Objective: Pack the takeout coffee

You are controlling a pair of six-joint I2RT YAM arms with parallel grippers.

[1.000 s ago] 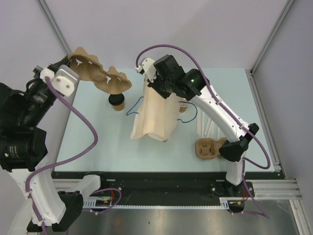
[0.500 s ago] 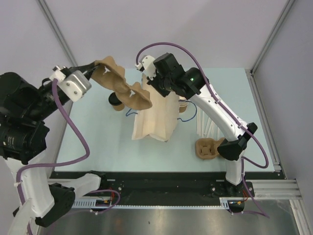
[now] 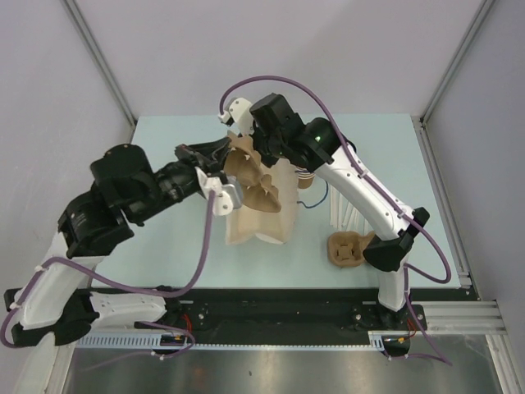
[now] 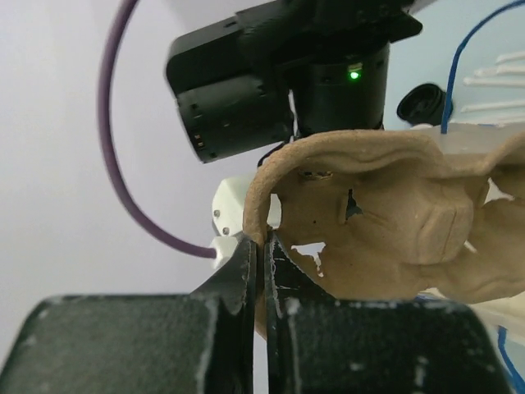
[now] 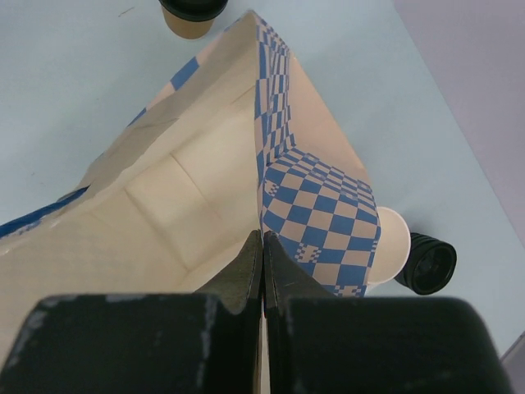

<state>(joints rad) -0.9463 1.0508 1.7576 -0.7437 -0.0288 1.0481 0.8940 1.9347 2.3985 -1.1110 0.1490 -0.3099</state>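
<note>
Moved since earlier: my left arm has swung in from the far left side of the counter [image 3: 279, 267], bringing the pulp cup carrier [image 3: 250, 175] over the mouth of the paper bag [image 3: 261, 215]. My right arm and the bag sit where they were.
Nearest, by my right base: a second carrier [image 3: 345, 249] lies flat on the counter, with white sticks [image 3: 344, 215] just beyond it.
Paper bag: it stands upright mid-counter with its mouth up and spread, and I see nothing inside it from the right wrist.
Right end effector [image 5: 262, 245]: pinched tight on the bag's rim at the side fold, holding the mouth open.
Left end effector [image 4: 261, 244]: its fingers are pressed together on the edge of the pulp cup carrier, which hangs tilted beyond them, close by my right wrist.
Takeout coffee [image 5: 191, 14]: upright on the counter with its lid on, near the bag but apart from it. My left arm hides it in the top view.
Relation that matters: the coffee stands to the left of the bag, its axis vertical. My left end effector is the nearer one but is busy, so I judge the carrier goes down first.
Far side of the bag: lidless cups [image 5: 385, 240] and a loose black lid [image 5: 424, 264], just beside the bag.
Writing: none that I can read, only a blue-and-white check on the bag's side fold.
</note>
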